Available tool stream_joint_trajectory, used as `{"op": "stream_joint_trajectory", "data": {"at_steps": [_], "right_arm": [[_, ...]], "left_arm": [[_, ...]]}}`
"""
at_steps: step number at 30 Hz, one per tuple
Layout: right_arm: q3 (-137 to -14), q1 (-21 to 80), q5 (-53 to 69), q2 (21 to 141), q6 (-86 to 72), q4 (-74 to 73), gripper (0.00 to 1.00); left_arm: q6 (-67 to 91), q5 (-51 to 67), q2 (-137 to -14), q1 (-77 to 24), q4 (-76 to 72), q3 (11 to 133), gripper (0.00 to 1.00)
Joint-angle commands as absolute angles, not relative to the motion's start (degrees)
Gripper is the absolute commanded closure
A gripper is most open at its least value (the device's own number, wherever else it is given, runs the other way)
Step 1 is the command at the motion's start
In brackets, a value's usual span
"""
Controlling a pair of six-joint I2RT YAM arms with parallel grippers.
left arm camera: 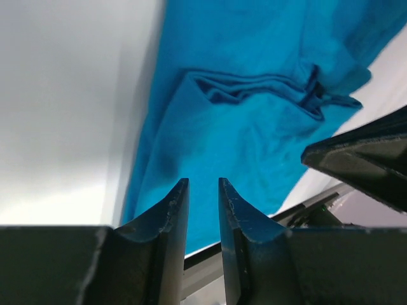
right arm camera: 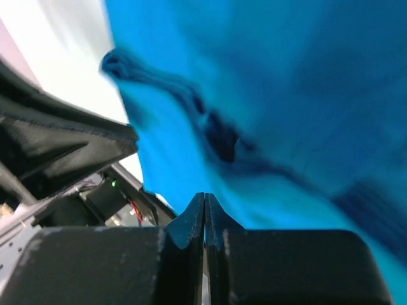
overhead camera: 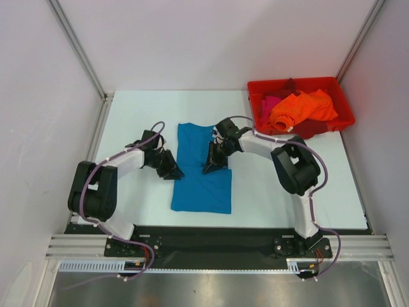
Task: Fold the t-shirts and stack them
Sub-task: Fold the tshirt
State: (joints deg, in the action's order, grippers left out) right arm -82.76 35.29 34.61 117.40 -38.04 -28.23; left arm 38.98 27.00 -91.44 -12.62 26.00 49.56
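**Both hands at the teal shirt, ready for the fold**

The teal shirt [overhead camera: 201, 188] lies flat on the middle of the desk [overhead camera: 140, 121], running lengthwise from the near edge toward the far edge. Its near half spreads wider than its far half. The other shirts, with an orange shirt [overhead camera: 303, 107] on top, sit heaped in the red bin [overhead camera: 255, 86] at the far right corner.

The left hand [overhead camera: 172, 171] sits low at the shirt's left edge. Its fingers stand a narrow slit apart, and I cannot tell whether any cloth is caught in that slit. The right hand [overhead camera: 216, 165] reaches in over the right edge to the middle of the shirt's width, about halfway along. Its fingers are pressed together with their tips at the cloth, but the pictures do not show whether a layer is pinched between them.

The step in hand looks like taking hold of the shirt for a fold. To do it well, each hand should hold only the layers meant to move and grip at matching points along the length. They should then rise together, so the cloth comes up level rather than twisted. If one side is held more weakly it will slip out partway, leaving a skewed crease. The raised part should be carried over and laid down with its edges lined up before letting go.
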Motion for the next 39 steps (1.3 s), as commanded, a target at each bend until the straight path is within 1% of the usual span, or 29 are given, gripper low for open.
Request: {"op": "stream_joint_trajectory", "data": {"at_steps": [1,4,8,11,12,14,15,16,17,18,19,20,23,27,30,33,39], "right_arm": [[-86.56,35.07,37.62,121.72,-40.78,-25.67,0.97],[-88.32,34.63,36.91,123.92,-40.52,-24.79,0.97],[-91.57,33.66,36.21,126.91,-39.29,-26.71,0.98],[-93.86,33.92,35.42,127.62,-36.13,-30.48,0.97],[-94.82,34.01,35.33,126.57,-35.43,-31.45,0.96],[-94.22,35.06,34.37,124.46,-32.97,-33.65,0.94],[-92.83,35.5,33.84,122.8,-32.0,-34.18,0.92],[-91.33,36.12,32.88,119.65,-30.77,-35.49,0.9],[-89.67,36.38,32.26,117.62,-29.46,-35.86,0.85],[-85.3,36.47,31.82,115.6,-29.18,-35.95,0.81],[-82.99,36.39,31.29,111.14,-28.92,-35.69,0.78],[-80.71,36.47,30.94,109.01,-28.48,-35.68,0.72],[-71.39,36.56,28.57,101.11,-27.86,-36.21,0.61],[-61.1,36.83,28.47,92.3,-29.87,-34.11,0.49],[-53.72,36.83,29.18,87.65,-31.81,-30.77,0.42],[-47.91,36.83,30.4,84.74,-35.06,-27.08,0.38],[-38.25,36.56,32.08,82.88,-40.69,-16.54,0.38]], "left_arm": [[39.73,23.66,-92.55,-11.87,26.89,51.86,0.7],[38.5,21.89,-90.62,-11.43,27.95,49.84,0.7],[37.97,20.05,-86.41,-11.43,29.17,44.23,0.69],[37.88,16.1,-78.25,-11.43,32.6,41.5,0.72],[37.71,15.04,-72.65,-11.43,34.7,41.14,0.7],[37.53,13.02,-66.39,-11.43,36.99,40.09,0.66],[37.79,13.09,-63.83,-11.43,38.66,39.73,0.54],[38.4,13.7,-59.55,-11.43,39.02,38.94,0.45],[38.93,15.36,-58.28,-11.34,39.55,37.28,0.39],[39.46,18.17,-57.23,-11.34,39.9,36.31,0.36],[40.94,19.5,-56.43,-11.34,39.99,35.25,0.36],[41.83,20.47,-55.99,-11.34,39.73,32.46,0.35],[43.68,21.62,-55.2,-11.34,38.41,28.67,0.34],[43.42,22.41,-57.12,-11.34,36.3,27.6,0.28],[43.94,22.94,-58.88,-11.34,34.2,26.64,0.27],[45.35,23.9,-60.72,-11.34,31.82,24.61,0.28],[48.33,24.52,-61.35,-11.34,29.18,21.27,0.32]]}}
